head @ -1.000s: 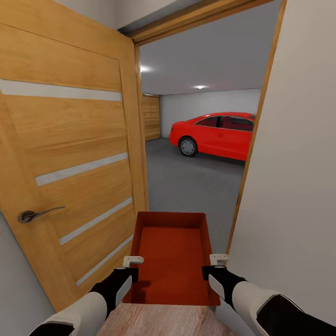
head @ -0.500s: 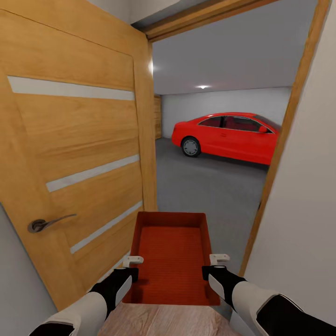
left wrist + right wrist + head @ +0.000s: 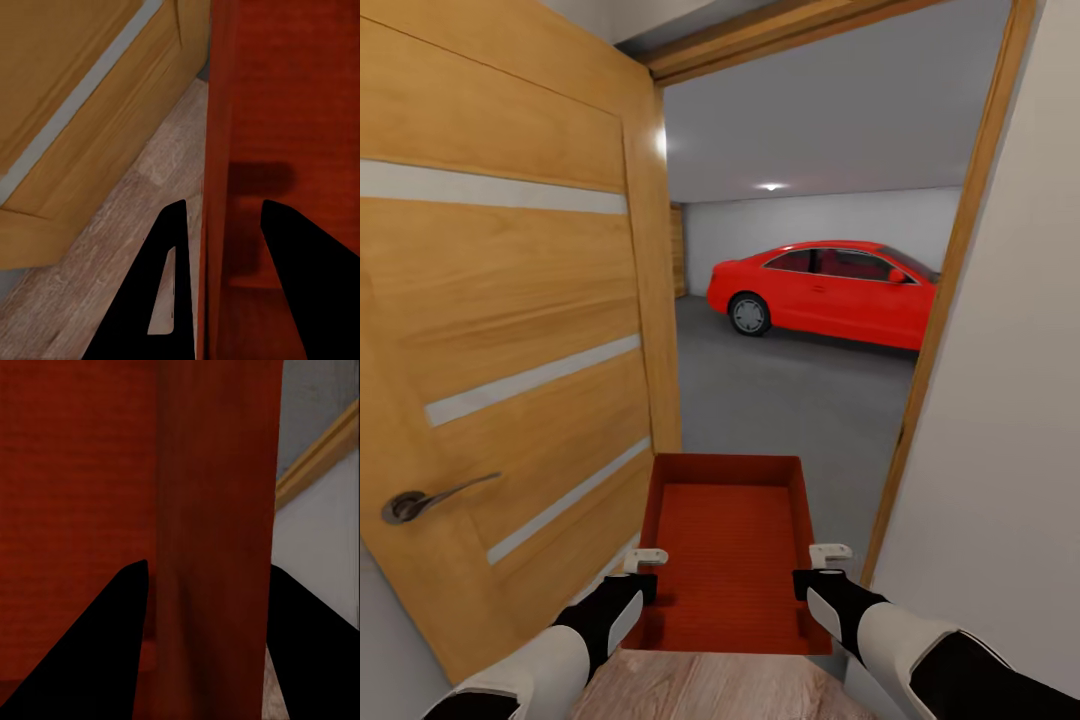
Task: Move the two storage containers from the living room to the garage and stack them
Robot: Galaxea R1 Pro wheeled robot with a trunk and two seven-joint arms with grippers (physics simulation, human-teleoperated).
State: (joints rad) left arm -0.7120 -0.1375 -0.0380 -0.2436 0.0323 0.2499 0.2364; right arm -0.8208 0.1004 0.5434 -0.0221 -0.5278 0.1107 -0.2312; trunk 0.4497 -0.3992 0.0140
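One storage container (image 3: pixel 728 540) carried at the doorway between wood-plank flooring (image 3: pixel 710 690) and garage, open side up, long axis pointing forward through the opening; held by both claws, one on each long wall, near end closest to the trunk; left claw (image 3: pixel 644 566) clenched over the left wall, one finger (image 3: pixel 169 285) outside and the other inside the bin; right claw (image 3: pixel 815 562) likewise clenched over the right wall, wall seen between its two fingers (image 3: pixel 112 645) in the right wrist view; step in hand judged as transport, first container, crossing the threshold; second container not to be located from these views; open wooden door (image 3: pixel 510 330) standing just beside the container's left side, door handle (image 3: pixel 422 499) well back on the left; door frame (image 3: pixel 950 300) and pale wall (image 3: pixel 1010 420) close on the right; beyond, dark grey garage floor (image 3: pixel 780 390) and red car (image 3: pixel 822 290) well ahead, slightly right of centre; next move judged to call for straight forward travel, container kept centred in the opening and level, both grips unchanged; then a stop on bare concrete short of the car, lowering until the base rests flat, release of both claws; main risks judged as a corner striking the door leaf or the frame, and slip of a wall within a claw on contact.
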